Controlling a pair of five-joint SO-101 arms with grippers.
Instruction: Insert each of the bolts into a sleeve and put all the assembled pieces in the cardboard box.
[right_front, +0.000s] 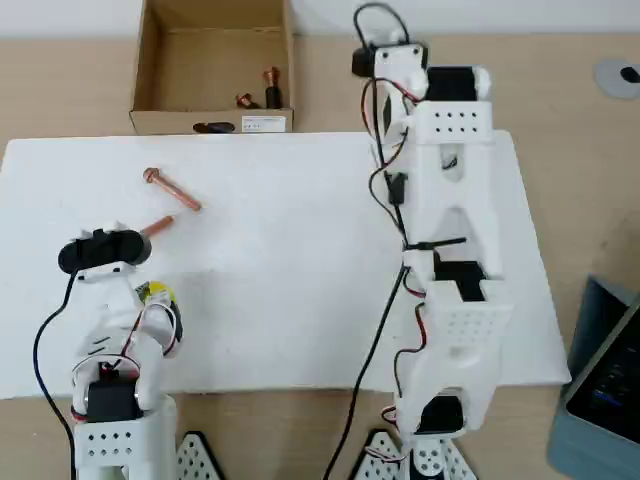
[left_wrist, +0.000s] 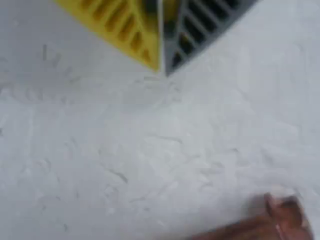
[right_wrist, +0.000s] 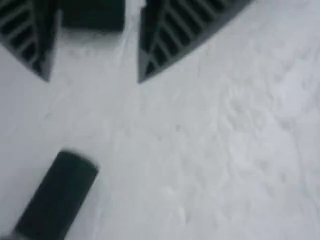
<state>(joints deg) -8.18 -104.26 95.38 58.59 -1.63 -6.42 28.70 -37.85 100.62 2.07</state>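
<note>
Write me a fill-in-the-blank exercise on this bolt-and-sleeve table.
1. The left gripper is ___, with a copper bolt lying close by.
2. The right gripper is ___, near a black sleeve on the white mat.
3. In the high view, ___ loose bolts lie on the mat.
4. Assembled pieces lie in the cardboard ___.

Missing words: shut; open; two; box.

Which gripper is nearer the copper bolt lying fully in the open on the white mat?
Left. The left gripper is at the left side of the mat, a little short of that bolt. The right gripper is over the right side, far across from it.
</note>
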